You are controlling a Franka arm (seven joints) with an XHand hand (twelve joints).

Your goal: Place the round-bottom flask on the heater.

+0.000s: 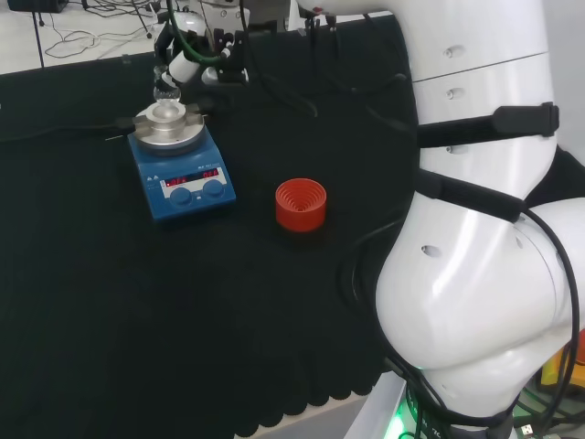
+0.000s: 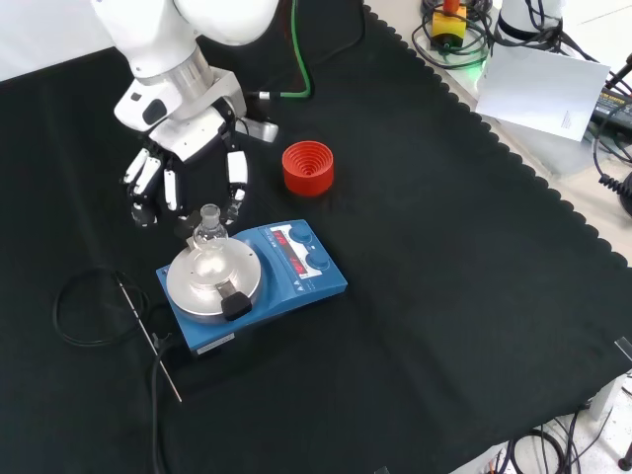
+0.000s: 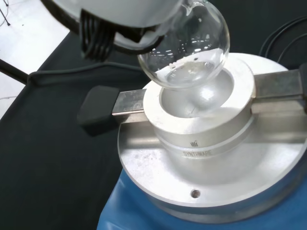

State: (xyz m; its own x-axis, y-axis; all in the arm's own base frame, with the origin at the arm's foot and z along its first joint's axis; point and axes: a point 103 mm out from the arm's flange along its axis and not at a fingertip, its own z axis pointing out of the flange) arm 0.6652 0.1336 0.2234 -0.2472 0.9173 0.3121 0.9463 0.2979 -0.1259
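clear round-bottom flask is held just above the grey metal bowl on top of the blue heater in the wrist view, tilting a little.

front view: the hand is hanging just behind the flask's neck, its fingers pointing down, gripping the flask. the red ribbed stand is standing on the black worktop, just behind the heater.

head view: the stand is sitting right of the heater, and the flask is held just above the plate.
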